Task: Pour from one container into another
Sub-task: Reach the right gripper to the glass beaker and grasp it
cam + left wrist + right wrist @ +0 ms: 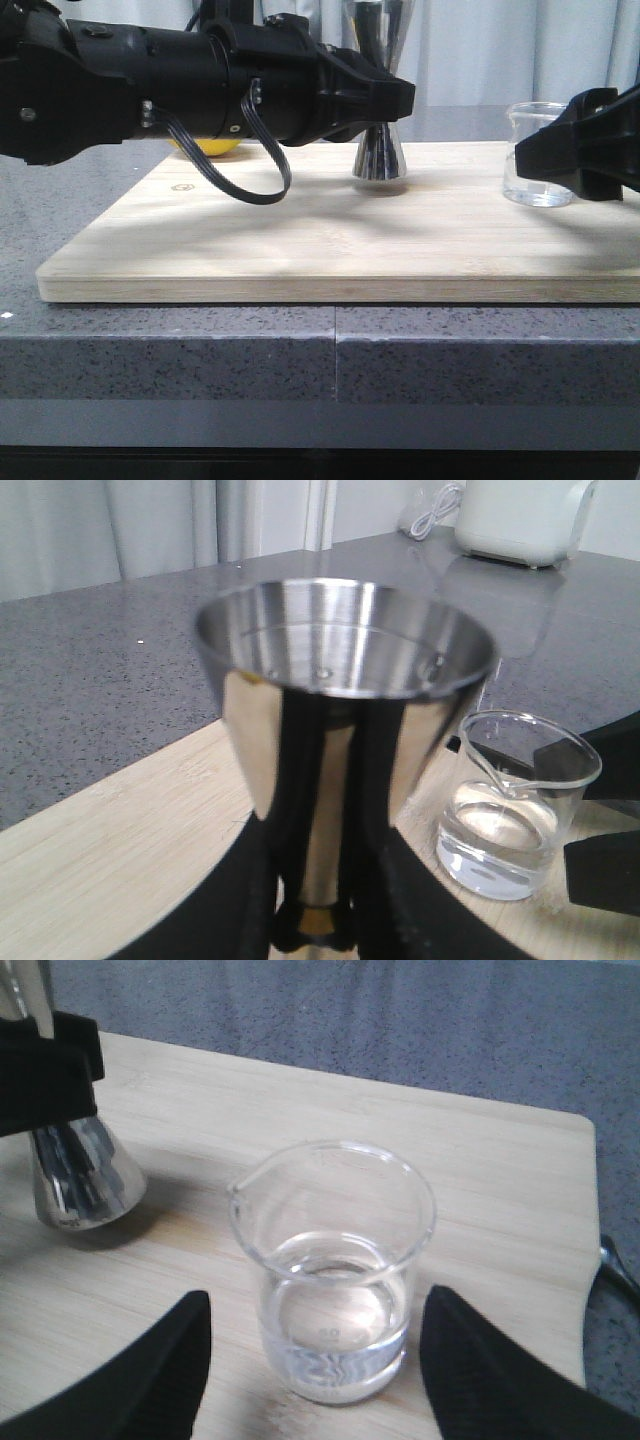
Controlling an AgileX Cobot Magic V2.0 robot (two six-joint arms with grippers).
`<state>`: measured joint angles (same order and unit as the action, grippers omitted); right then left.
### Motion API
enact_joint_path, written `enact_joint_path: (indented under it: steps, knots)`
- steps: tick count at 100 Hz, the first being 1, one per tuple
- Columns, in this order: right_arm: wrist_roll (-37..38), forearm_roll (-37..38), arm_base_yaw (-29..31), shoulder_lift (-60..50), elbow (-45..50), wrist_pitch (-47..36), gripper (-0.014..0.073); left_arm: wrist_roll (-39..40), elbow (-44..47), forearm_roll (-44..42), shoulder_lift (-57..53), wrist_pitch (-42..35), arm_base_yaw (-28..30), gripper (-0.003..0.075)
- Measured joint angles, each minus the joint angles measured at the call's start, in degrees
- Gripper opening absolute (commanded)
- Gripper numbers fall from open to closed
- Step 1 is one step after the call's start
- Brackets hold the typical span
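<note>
Horizontally, the left arm reached rightward across the wooden board (300, 240), and the left gripper (385, 100) clasped the steel jigger (379, 155) at its waist, fingers (385, 810) pressed against both sides. That jigger stood upright near the board's far edge, about mid-width. At the right, the right gripper (315, 1370) held its fingers (150, 1375) wide on either side of the glass beaker (335, 1270) without touching it; the beaker stood upright on the board's right end, with clear liquid in its bottom. Beneath the board lay a grey speckled counter (200, 350), with pale curtains (500, 50) behind and a yellow object (210, 148) partly hidden by the left arm.
</note>
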<state>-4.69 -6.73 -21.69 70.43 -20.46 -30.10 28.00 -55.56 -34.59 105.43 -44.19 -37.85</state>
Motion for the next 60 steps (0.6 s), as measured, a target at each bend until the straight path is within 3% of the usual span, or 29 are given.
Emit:
enact_joint_path:
  steps: [60]
  knots:
    - [0.0,0.09,0.0,9.31,0.0,-12.43,0.0408,0.32,0.0,-0.34,0.0,0.0,0.0,-0.0021]
